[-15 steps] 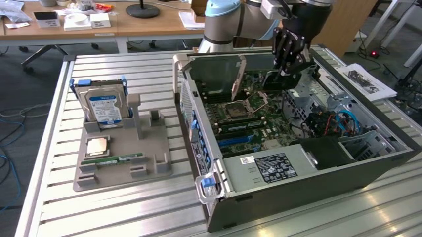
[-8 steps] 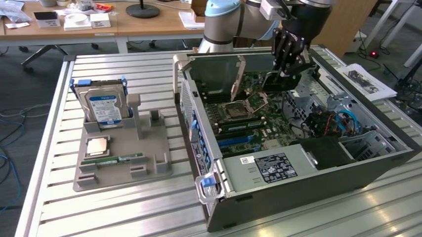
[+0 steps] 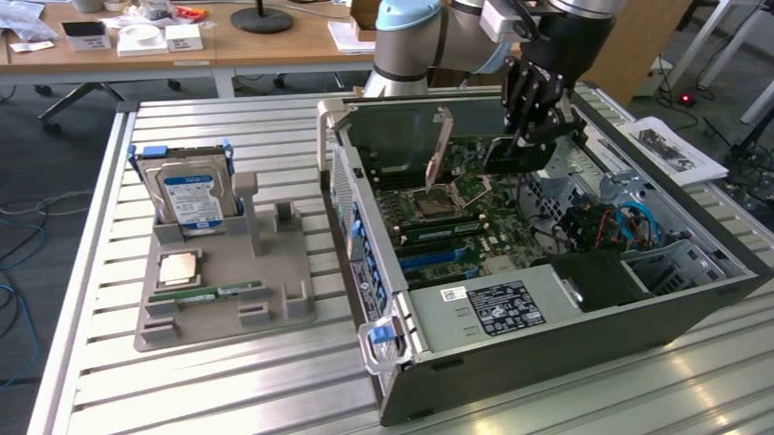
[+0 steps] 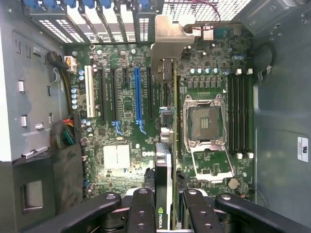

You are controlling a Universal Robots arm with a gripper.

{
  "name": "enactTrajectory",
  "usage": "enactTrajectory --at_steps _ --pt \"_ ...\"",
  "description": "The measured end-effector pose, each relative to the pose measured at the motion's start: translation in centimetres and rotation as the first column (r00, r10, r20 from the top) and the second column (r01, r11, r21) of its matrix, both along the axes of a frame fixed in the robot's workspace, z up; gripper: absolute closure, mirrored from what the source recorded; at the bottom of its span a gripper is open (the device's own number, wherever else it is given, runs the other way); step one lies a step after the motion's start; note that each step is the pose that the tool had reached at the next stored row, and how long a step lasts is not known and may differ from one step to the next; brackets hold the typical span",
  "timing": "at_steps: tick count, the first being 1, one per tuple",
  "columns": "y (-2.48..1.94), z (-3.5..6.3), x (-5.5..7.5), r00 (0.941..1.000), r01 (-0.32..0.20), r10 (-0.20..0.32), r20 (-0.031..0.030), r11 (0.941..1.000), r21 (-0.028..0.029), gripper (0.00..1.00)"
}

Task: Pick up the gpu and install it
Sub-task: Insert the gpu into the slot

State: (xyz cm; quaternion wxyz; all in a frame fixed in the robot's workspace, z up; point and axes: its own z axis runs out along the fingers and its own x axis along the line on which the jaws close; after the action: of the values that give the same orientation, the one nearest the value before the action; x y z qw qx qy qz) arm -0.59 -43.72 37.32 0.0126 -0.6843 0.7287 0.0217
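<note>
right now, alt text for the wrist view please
A black pincer grips a thin black gpu card with a silvery end bracket, edge-on over the green motherboard inside an open grey computer case. The board's silver processor socket sits empty.

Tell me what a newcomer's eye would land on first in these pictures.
The open computer case on the slatted table dominates, its green motherboard bared. Above the board hangs the black gripper, clamped on the gpu. On the exterior view's left, a grey holder carries an upright blue-labelled hard drive.
</note>
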Motion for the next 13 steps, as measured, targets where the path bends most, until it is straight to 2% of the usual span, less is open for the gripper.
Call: enactTrajectory --at_steps 9,13 --pt "-0.28 -0.37 -0.41 0.9999 -0.004 0.004 0.0096 1.0000 -0.0001 0.73" --pt "-0.32 -0.49 -0.54 0.9999 -0.005 0.005 0.0107 1.0000 -0.0003 0.73"
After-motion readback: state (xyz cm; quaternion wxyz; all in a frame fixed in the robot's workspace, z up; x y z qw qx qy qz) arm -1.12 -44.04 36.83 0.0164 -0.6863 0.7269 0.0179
